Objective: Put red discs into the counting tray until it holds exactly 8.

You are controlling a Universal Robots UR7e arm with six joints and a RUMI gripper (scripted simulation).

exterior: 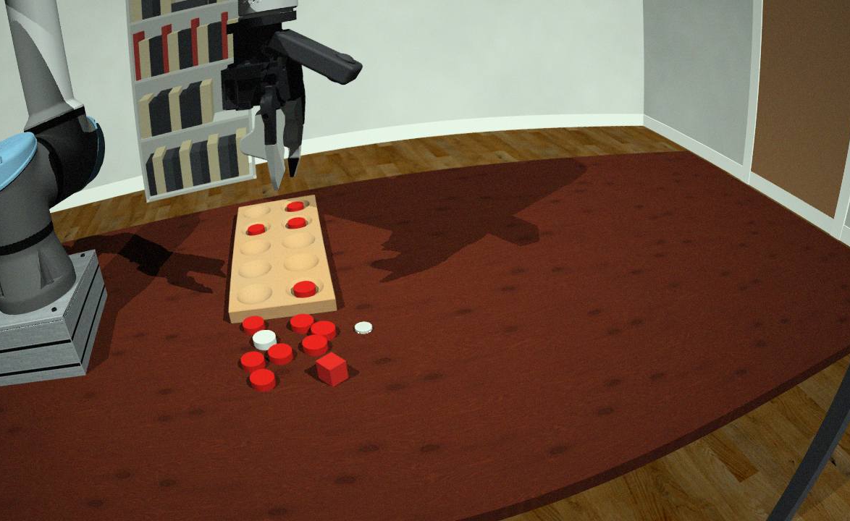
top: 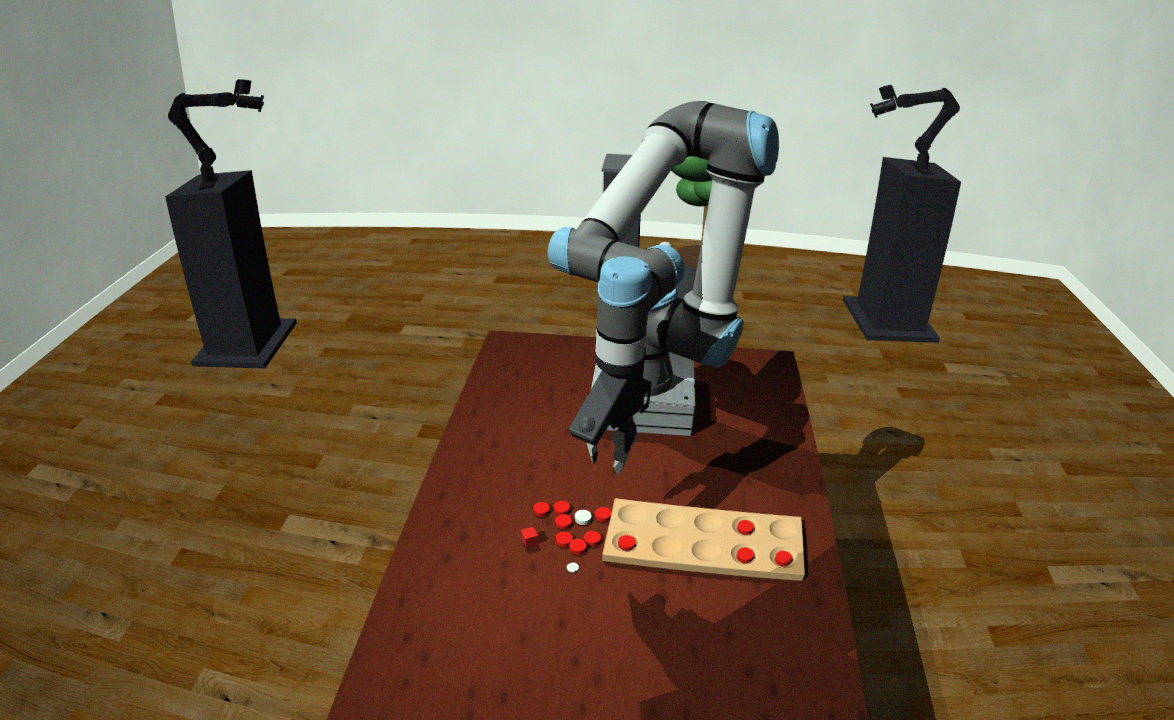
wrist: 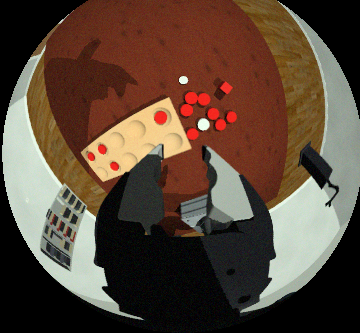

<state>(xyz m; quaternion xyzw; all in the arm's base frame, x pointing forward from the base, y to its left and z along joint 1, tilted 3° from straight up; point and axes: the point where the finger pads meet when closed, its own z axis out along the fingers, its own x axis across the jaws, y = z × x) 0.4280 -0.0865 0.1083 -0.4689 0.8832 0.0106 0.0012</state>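
The wooden counting tray (top: 703,537) lies on the dark red table, with two rows of round pockets. Several red discs lie in its pockets: one (top: 626,540) at the left end and three (top: 744,555) near the right end. The other pockets are bare. Several loose red discs (top: 570,528) lie on the table by the tray's left end; they also show in the exterior view (exterior: 285,343). My gripper (top: 604,458) hangs well above the table behind the tray's left end, fingers a little apart with nothing between them, as the wrist view (wrist: 182,153) shows.
A white disc (top: 582,516) sits among the loose red ones. A smaller white disc (top: 572,567) lies apart toward the front. A red cube (top: 530,537) sits left of the cluster. The arm's base (top: 663,407) stands on the table behind the tray.
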